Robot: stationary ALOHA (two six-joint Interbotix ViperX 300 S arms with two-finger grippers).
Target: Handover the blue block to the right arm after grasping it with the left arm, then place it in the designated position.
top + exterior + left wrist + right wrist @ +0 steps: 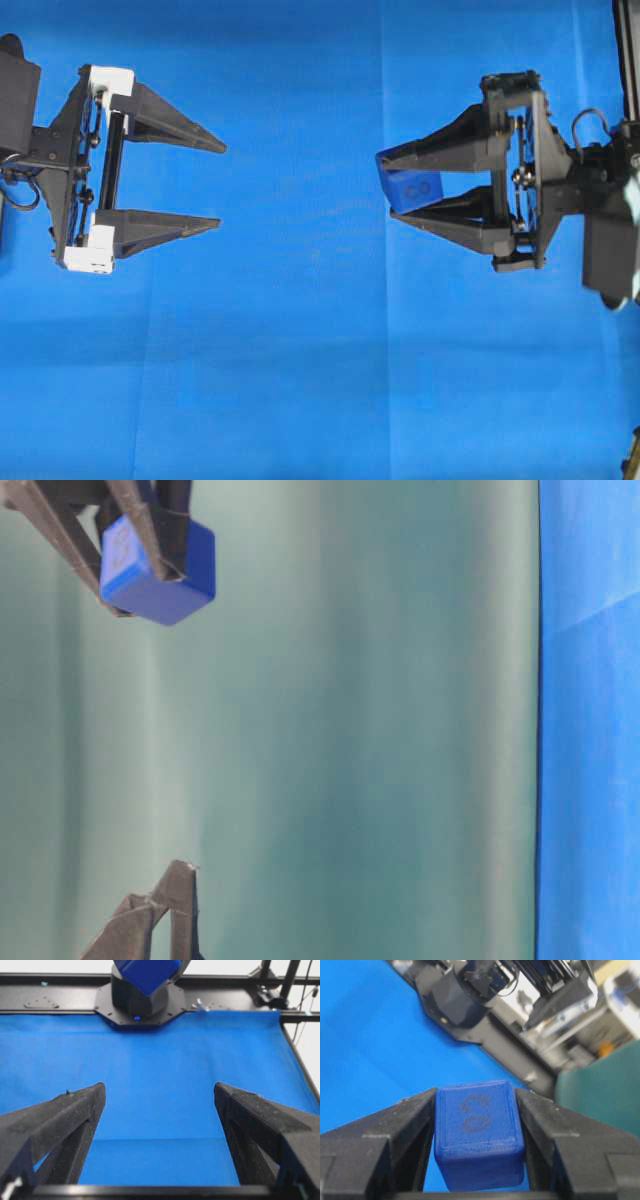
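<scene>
The blue block point(412, 188) is a small navy cube with a faint dark mark on one face. It sits clamped between the fingers of my all-black right gripper point(395, 185), held above the blue cloth. The right wrist view shows the block point(477, 1132) squeezed between both fingers. It also shows in the table-level view point(160, 570) and at the top of the left wrist view point(147, 974). My left gripper point(215, 185), with white brackets, is open and empty, well apart from the block. In its wrist view point(160, 1095) only cloth lies between the jaws.
The bright blue cloth point(300, 350) covers the table. A black arm base point(137, 1002) and black frame rail point(50, 980) stand at the cloth's far edge in the left wrist view. Another black base point(455, 997) and clutter lie beyond the cloth.
</scene>
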